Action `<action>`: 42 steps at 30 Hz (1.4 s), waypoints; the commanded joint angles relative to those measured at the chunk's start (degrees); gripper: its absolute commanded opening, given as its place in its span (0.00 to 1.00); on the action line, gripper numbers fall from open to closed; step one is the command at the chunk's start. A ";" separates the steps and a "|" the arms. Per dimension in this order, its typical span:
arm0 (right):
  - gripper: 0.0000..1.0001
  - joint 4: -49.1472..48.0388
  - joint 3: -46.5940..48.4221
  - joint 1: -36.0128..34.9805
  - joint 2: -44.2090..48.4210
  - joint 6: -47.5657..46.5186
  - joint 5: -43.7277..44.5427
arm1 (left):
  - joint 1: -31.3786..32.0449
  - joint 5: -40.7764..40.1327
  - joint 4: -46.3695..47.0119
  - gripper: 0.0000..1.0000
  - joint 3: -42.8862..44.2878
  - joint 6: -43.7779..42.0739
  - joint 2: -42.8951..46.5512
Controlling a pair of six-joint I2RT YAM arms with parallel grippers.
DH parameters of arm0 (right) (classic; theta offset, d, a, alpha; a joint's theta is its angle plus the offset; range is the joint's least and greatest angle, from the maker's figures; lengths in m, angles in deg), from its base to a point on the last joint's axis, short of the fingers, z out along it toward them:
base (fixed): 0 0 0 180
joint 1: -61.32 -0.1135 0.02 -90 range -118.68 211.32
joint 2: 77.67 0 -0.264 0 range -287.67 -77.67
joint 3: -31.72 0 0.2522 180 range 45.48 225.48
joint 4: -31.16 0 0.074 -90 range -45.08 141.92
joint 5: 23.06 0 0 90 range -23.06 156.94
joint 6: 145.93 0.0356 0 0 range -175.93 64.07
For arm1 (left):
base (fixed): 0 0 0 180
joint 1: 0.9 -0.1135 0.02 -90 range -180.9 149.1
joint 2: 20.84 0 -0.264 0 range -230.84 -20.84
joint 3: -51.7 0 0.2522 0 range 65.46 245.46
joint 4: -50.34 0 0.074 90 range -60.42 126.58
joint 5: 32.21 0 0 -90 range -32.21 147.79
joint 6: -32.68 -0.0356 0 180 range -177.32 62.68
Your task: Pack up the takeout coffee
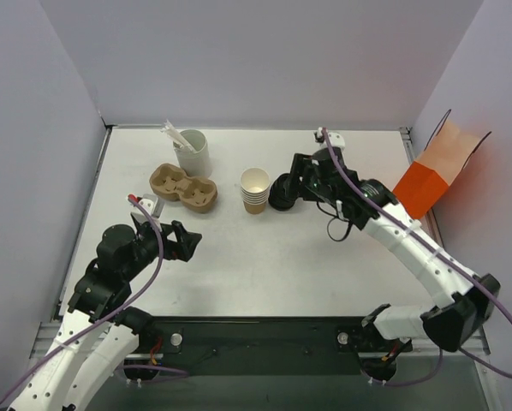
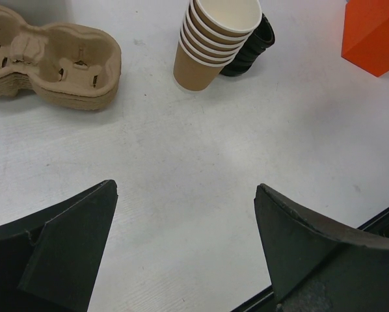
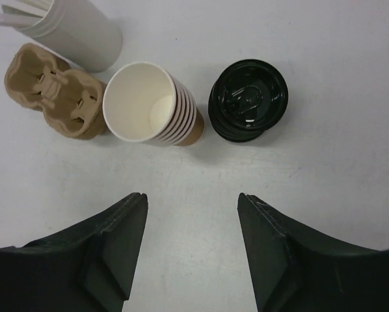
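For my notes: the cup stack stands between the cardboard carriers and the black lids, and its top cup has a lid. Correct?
Not quite: the top cup of the stack is lidless, as the right wrist view shows. The rest holds.

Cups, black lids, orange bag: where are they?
stack of cups (image 3: 140,101), right wrist view, inside of the top cup.
black lids (image 3: 248,97), right wrist view, top lid's middle.
orange bag (image 1: 423,188), top external view, its orange side.
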 commanded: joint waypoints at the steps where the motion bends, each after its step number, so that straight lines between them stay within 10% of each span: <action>1: 0.53 0.59 9.17 -0.55 -11.71 -0.40 6.26 | 0.09 -1.12 1.50 0.96 0.65 -0.58 -0.01; 13: 0.40 1.38 23.08 -0.91 -31.25 -1.72 9.43 | 0.53 -0.06 2.03 0.95 0.04 -0.67 1.04; 37: 0.30 2.26 27.30 -0.73 -38.81 -1.72 5.56 | 0.62 0.38 2.47 0.93 -0.23 -0.84 -0.19; 42: 0.14 2.44 27.57 -0.73 -38.47 -2.25 5.91 | 0.53 0.38 2.46 0.90 -0.23 -0.93 -0.45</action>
